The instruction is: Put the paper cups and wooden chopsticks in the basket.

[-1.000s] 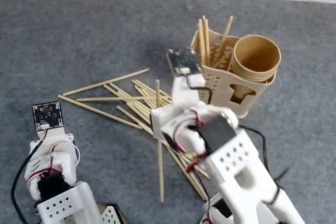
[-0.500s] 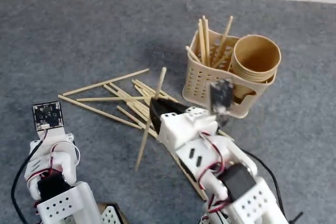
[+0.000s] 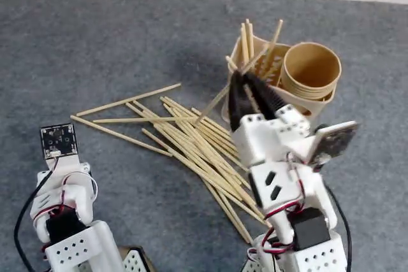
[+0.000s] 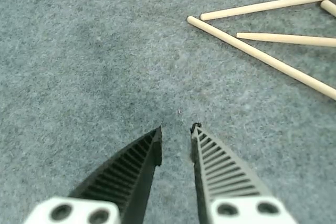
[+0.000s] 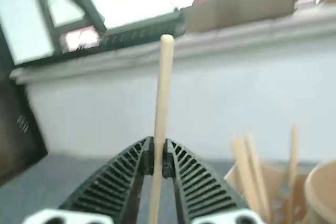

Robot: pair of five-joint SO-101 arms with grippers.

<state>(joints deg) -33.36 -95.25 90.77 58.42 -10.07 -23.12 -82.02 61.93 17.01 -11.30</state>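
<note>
A wooden chopstick (image 3: 213,104) is tilted in the air, its upper end over the rim of the beige basket (image 3: 268,107), and my right gripper (image 3: 241,78) is shut on it. The right wrist view has the same chopstick (image 5: 163,93) rising between the closed fingers (image 5: 157,161). Stacked paper cups (image 3: 310,68) and several upright chopsticks (image 3: 247,42) stand in the basket. A pile of loose chopsticks (image 3: 185,135) lies on the grey mat to the basket's left. My left gripper (image 4: 177,128) hangs open and empty over bare mat, near the ends of some chopsticks (image 4: 262,56).
The left arm (image 3: 64,189) sits at the near left corner, apart from the pile. The right arm's body (image 3: 287,183) stands just in front of the basket. A grey mat (image 3: 95,49) covers the table, with a pale wall along its far edge.
My right gripper lifted one chopstick off the pile and swung it up and to the right, to the basket's rim. The left arm has stayed put.
</note>
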